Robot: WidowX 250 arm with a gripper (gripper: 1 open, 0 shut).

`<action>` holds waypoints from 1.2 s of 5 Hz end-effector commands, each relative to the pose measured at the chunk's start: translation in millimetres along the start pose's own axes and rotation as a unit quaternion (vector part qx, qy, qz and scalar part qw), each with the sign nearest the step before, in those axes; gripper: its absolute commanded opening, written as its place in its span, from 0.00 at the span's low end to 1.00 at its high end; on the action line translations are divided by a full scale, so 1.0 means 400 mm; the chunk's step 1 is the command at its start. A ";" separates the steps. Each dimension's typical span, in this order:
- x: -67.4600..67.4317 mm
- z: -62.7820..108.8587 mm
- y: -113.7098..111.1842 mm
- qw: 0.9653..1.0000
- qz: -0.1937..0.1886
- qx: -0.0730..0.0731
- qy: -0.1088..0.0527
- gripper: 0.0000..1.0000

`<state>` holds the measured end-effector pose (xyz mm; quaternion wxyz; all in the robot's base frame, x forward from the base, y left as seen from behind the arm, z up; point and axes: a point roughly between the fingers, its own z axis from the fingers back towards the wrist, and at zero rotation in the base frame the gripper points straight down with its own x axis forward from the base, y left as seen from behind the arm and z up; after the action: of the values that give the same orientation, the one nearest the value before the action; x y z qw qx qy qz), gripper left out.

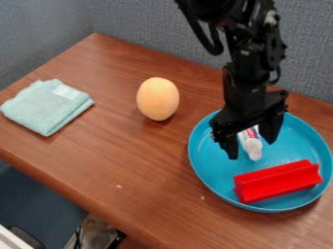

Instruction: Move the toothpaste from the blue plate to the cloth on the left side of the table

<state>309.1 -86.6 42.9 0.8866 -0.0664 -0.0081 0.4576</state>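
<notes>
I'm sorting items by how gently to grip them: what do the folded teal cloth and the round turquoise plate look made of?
Folded teal cloth: probably cotton terry, matte, judging by its soft, textured surface. Round turquoise plate: likely smooth plastic, given its even colour, though glazed ceramic is possible.

The robot arm (250, 58) is all black and chunky — with a thin curved cable (202, 29) and a two-fingered pincer (251, 142).

The plate (205, 165) was bright turquoise blue, the block (277, 182) on it plain red. I saw a white tube (251, 144) with red markings, a pale teal cloth (49, 106), an orange-tan egg (158, 98) and a reddish-brown table (124, 156) streaked with grain.
</notes>
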 end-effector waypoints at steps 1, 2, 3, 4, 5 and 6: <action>0.014 0.011 -0.028 1.000 -0.004 -0.017 -0.014 1.00; 0.020 -0.001 -0.032 1.000 -0.005 -0.016 -0.017 0.00; 0.024 0.003 -0.030 1.000 -0.005 -0.017 -0.017 0.00; 0.029 0.030 -0.028 1.000 -0.004 -0.024 -0.010 0.00; 0.035 0.060 -0.025 0.999 -0.003 -0.032 -0.003 0.00; 0.049 0.122 -0.016 0.999 0.007 -0.045 0.011 0.00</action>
<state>314.8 -69.4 70.6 0.8817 -0.0891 0.0061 0.4632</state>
